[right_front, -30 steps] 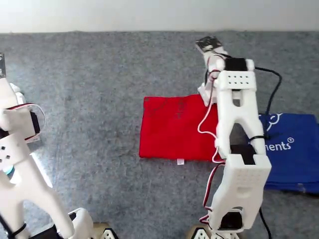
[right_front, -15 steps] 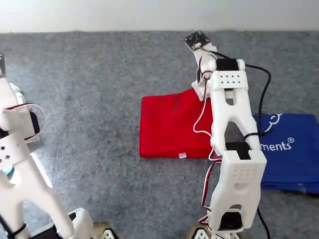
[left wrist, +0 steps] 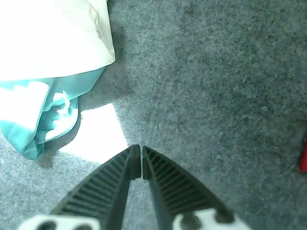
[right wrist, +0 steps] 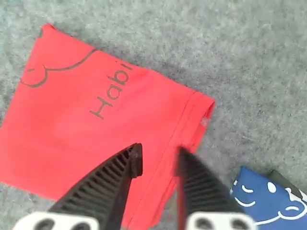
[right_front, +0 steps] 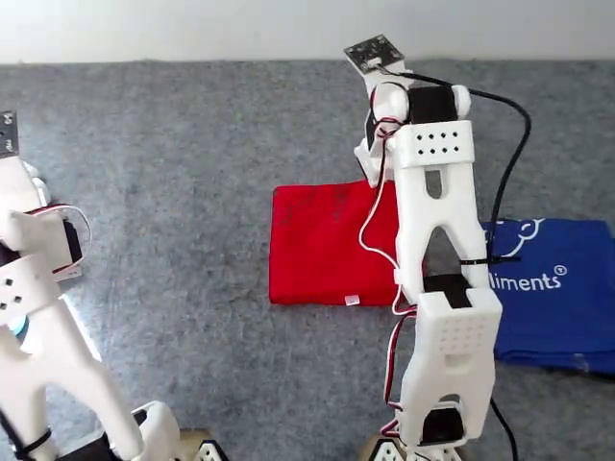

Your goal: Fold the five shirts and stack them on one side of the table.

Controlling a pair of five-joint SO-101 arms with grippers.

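Near the middle of the grey worktop point(right_front: 173, 173) lies the red shirt point(right_front: 327, 245), folded into a flat rectangle with dark print on its upper face. I see my right arm point(right_front: 437, 211) stretching from the near edge across the right part of that shirt, with its wrist over the shirt's far right corner. From the wrist camera, the right gripper point(right wrist: 158, 153) sits above the red shirt point(right wrist: 96, 129) by a stitched hem. Its fingers point(right wrist: 115, 177) are apart with nothing between them, and I cannot tell whether they touch the cloth. The blue shirt point(right_front: 553, 288) lies folded to the right of the red one. A strip of bare worktop shows between the blue shirt's corner point(right wrist: 261, 201) and the red hem.

My left arm point(right_front: 38, 288) stands at the left near corner, well apart from both shirts. The left gripper point(left wrist: 141, 153) has its fingers point(left wrist: 110, 182) together, holding nothing, above the grey surface and beside a bright patch of light point(left wrist: 96, 132). Just past that patch a teal shirt point(left wrist: 29, 124) lies bunched, with a white shirt point(left wrist: 53, 33) resting on top of it.
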